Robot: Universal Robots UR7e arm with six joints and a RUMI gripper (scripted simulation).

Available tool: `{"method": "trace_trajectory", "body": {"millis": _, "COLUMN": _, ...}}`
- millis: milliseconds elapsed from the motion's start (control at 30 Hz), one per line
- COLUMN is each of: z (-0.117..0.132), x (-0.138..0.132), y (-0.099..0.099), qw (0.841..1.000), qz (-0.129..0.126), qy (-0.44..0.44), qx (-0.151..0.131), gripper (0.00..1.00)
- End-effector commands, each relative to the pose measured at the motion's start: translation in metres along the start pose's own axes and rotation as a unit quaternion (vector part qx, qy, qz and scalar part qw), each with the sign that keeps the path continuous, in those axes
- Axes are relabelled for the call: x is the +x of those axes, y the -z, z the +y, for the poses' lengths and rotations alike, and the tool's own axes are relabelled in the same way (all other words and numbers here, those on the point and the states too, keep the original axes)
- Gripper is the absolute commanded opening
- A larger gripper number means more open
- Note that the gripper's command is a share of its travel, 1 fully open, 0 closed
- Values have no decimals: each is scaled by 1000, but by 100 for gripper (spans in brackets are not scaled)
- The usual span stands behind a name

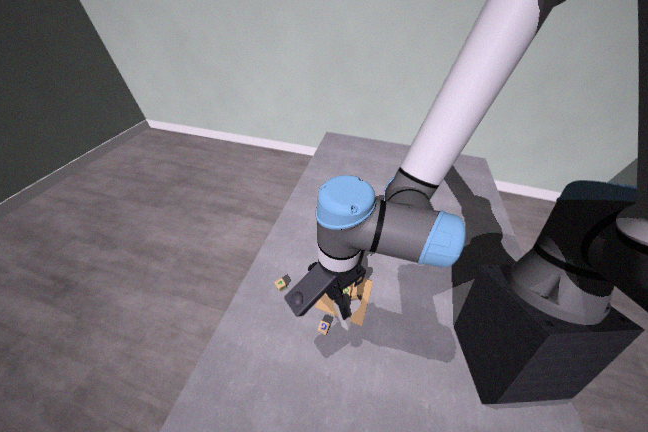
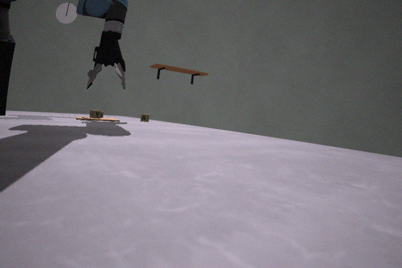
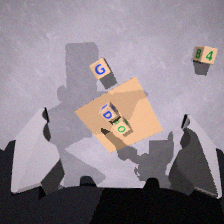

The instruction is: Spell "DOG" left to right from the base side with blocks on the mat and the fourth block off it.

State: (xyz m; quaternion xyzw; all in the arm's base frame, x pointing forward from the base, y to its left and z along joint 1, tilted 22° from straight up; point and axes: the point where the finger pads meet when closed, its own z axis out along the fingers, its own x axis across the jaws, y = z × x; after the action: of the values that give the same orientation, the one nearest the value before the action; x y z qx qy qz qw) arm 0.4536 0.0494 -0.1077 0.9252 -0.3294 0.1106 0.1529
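An orange mat (image 3: 120, 120) lies on the grey table. The D block (image 3: 107, 112) and the O block (image 3: 121, 127) sit side by side on the mat. The G block (image 3: 101, 69) lies on the table just off the mat's far corner; it also shows in the top view (image 1: 325, 325). The fourth block (image 3: 205, 55), with green marks, lies far off the mat to the upper right, and it also shows in the top view (image 1: 281, 282). My gripper (image 2: 106, 80) is open and empty, hanging well above the mat (image 2: 97, 118).
The robot's dark base block (image 1: 534, 335) stands to the right of the mat. A wooden wall shelf (image 2: 178, 69) hangs on the far wall. The table edge runs along the left in the top view.
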Motion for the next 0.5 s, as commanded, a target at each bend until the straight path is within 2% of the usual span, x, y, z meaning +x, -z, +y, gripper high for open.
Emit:
{"method": "trace_trajectory", "body": {"millis": 0, "z": -3, "x": -2, "y": 0, "qw": 998, "qz": 0, "qy": 69, "qx": 3, "gripper": 100}}
{"method": "trace_trajectory", "body": {"millis": 100, "z": -4, "x": -3, "y": 0, "qw": 997, "qz": 0, "qy": 82, "qx": 3, "gripper": 100}}
{"method": "trace_trajectory", "body": {"millis": 467, "z": -10, "x": -9, "y": 0, "qw": 972, "qz": 0, "qy": 234, "qx": 2, "gripper": 100}}
